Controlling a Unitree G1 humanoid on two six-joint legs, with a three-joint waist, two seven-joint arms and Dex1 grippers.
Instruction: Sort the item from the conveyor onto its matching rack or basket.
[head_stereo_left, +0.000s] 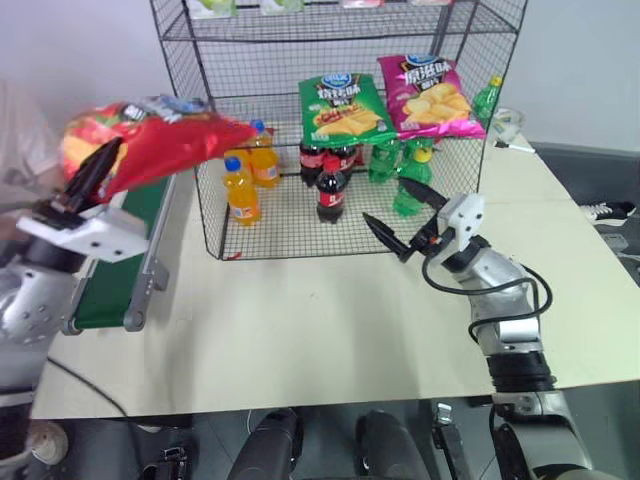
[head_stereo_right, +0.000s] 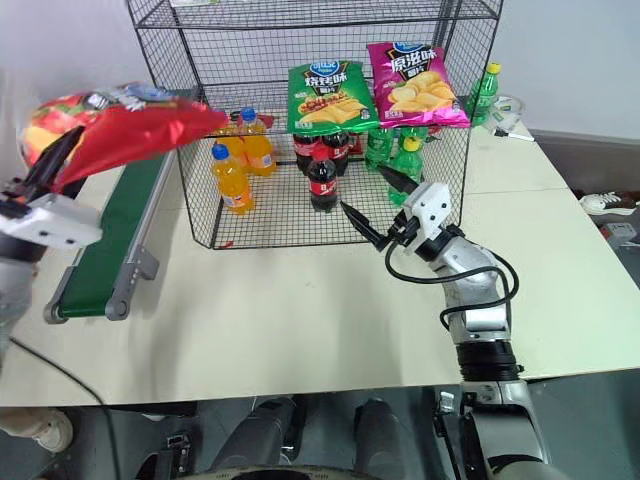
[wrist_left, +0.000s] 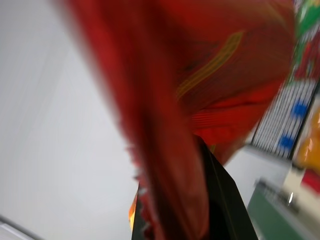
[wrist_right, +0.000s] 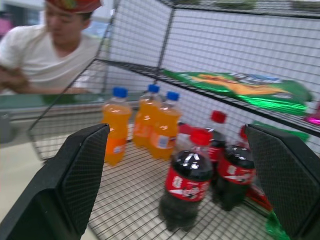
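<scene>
Left fingers (head_stereo_left: 92, 172) clamp the red chip bag (head_stereo_left: 165, 140) aloft.

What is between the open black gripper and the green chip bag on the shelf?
In the right wrist view, dark cola bottles stand between the right gripper and the green chip bag.

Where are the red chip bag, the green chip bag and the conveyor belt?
red chip bag (head_stereo_left: 165, 140), left eye view, middle of its red face.
green chip bag (head_stereo_left: 342, 108), left eye view, front panel.
conveyor belt (head_stereo_right: 110, 240), right eye view, bare green belt surface.
</scene>
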